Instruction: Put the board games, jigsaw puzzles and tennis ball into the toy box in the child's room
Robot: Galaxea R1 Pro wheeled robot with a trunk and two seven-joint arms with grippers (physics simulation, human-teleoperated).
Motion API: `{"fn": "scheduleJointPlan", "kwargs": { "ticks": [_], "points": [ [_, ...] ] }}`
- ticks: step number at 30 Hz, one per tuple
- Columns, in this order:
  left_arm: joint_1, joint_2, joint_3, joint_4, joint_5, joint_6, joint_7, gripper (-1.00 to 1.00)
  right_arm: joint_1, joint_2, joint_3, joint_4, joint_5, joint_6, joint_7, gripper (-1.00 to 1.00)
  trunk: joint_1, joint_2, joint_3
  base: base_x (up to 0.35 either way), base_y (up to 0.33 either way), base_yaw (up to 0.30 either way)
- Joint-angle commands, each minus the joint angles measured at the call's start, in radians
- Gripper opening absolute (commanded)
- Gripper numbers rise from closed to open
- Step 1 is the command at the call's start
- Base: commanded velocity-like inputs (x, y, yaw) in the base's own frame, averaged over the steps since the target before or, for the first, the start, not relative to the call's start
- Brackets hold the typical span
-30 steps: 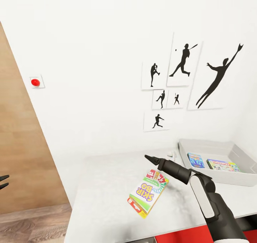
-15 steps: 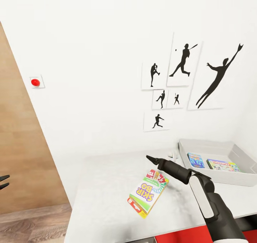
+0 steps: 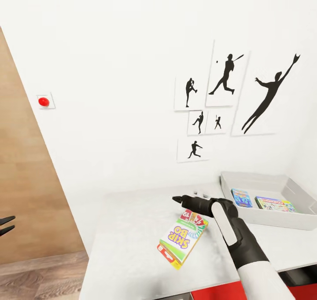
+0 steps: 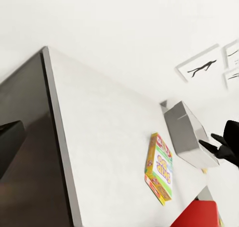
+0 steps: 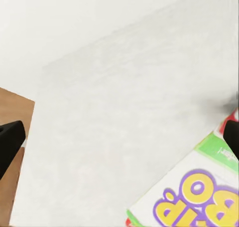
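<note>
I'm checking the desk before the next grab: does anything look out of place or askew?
The Skip-Bo box lies on the table, skewed to its edges and outside the toy box, which already holds two flat colourful boxes. The right claw hovers above its far end, holding nothing. Nothing looks spilled or damaged.

Bright, even light; faint shadows; sharp renders.

A child's room at home: sports-player silhouette pictures (image 3: 222,102) on white wall, board games in toy box (image 3: 268,182).
</note>
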Motion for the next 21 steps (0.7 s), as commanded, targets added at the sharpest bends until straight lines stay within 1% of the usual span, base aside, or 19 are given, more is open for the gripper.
{"fn": "scheduleJointPlan", "kwargs": {
  "ticks": [1,6,7,10,16,21],
  "points": [
    [-0.001,-0.001,-0.003,0.001,0.003,0.011,-0.004,1.0,-0.02,0.008,0.0,0.03,0.004,0.009,-0.018,1.0,0.0,-0.001,-0.002,0.0,0.0,0.0],
    [-0.001,-0.003,-0.003,0.0,0.003,0.011,-0.004,1.0,-0.11,0.033,0.003,0.18,0.009,0.008,-0.096,1.0,0.0,-0.001,-0.002,0.0,0.0,0.0],
    [-0.001,-0.004,-0.003,0.0,0.003,0.011,-0.004,1.0,-0.14,0.038,0.004,0.234,0.009,0.001,-0.117,1.0,0.0,-0.001,-0.002,0.0,0.0,0.0],
    [-0.001,-0.004,-0.003,0.0,0.003,0.011,-0.004,1.0,-0.178,0.042,0.005,0.301,0.01,-0.013,-0.14,1.0,0.0,-0.001,-0.002,0.0,0.0,0.0],
    [-0.001,-0.005,-0.003,0.0,0.003,0.011,-0.004,1.0,-0.231,0.045,0.006,0.379,0.008,-0.027,-0.181,1.0,0.0,-0.001,-0.002,0.0,0.016,0.0],
    [-0.001,-0.005,-0.003,0.0,0.003,0.011,-0.004,1.0,-0.252,0.046,0.006,0.412,0.007,-0.031,-0.224,1.0,0.0,-0.001,-0.002,0.0,0.027,0.0]
  ]
}}
